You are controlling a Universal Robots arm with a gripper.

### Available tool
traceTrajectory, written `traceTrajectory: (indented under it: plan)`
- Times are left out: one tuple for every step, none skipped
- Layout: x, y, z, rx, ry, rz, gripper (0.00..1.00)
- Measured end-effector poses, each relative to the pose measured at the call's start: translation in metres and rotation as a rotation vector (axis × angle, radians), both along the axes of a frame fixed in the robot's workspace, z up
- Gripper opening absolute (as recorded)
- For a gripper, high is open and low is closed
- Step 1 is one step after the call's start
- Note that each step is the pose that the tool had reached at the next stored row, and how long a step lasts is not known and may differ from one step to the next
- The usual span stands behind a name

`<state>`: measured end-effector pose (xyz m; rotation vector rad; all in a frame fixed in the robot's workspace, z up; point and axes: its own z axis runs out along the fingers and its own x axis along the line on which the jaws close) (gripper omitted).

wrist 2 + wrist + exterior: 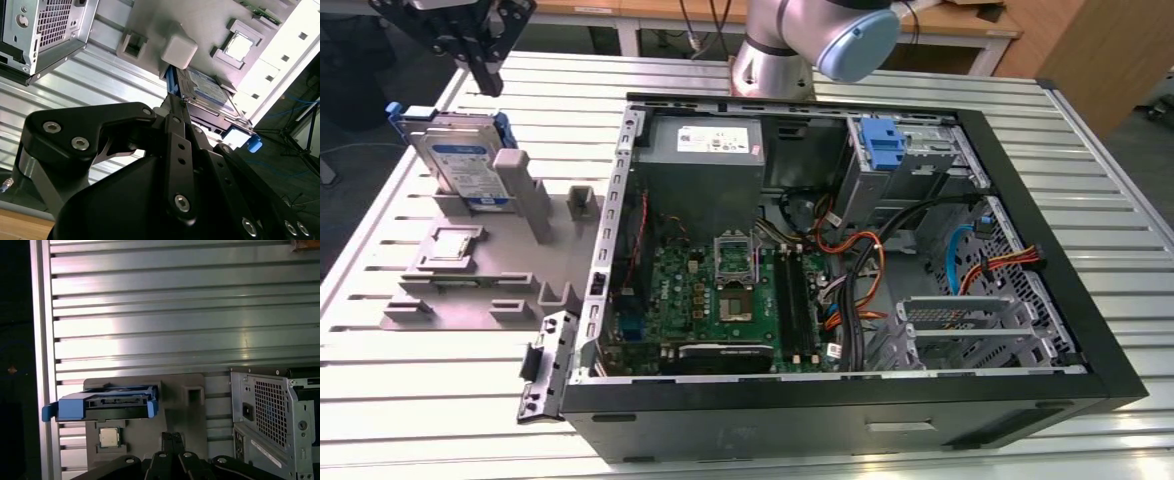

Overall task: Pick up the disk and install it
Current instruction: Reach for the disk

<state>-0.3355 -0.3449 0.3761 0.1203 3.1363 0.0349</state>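
One disk (460, 160) is standing on edge in a grey stand (467, 290) on the slatted table (440, 380), at about nine o'clock from the open computer case (854, 400) in the exterior view. Its blue bracket is facing up in the first wrist view (107, 405). The gripper (488, 85) is hanging just past the disk's top edge, at roughly twelve o'clock from it, and is not touching it. In the first wrist view the gripper's tips (172, 437) are lying together with nothing between them. I judge that the pick-up step is only beginning: the disk is sitting untouched in the stand and nothing is going into the case yet. A grasp is going to call for the tips parting wider than the disk and coming down square over the blue bracket, since a tilted approach could knock the disk against the stand. Holding still, the arm (807, 35) is rising from its base at twelve o'clock of the case and reaching across toward the exterior view's left, with the gripper pointing down. Inside the case, a grey power supply (704, 140) is sitting at eleven o'clock and an upright blue latch (883, 145) is standing at one o'clock.
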Motion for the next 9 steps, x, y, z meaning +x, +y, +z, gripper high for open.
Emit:
traceTrajectory:
  plan:
    - [-0.001, 0.0, 0.0, 0.0, -0.0002, 0.0, 0.1]
    - [-0.002, 0.0, 0.0, 0.0, -0.0003, 0.0, 0.1]
    - [-0.003, 0.0, 0.0, 0.0, -0.0005, 0.0, 0.1]
    - [-0.004, 0.0, 0.0, 0.0, -0.0006, 0.0, 0.1]
    - [-0.005, 0.0, 0.0, 0.0, -0.0008, 0.0, 0.1]
    - [-0.0059, 0.0, -0.0001, 0.0, -0.001, 0.0, 0.1]
    - [-0.0067, 0.0001, -0.0001, 0.0001, -0.0011, 0.0, 0.1]
    - [-0.0076, 0.0001, -0.0001, 0.0, -0.0011, 0.0, 0.1]
    - [-0.0085, 0.0001, -0.0001, 0.0, -0.0013, 0.0, 0.1]
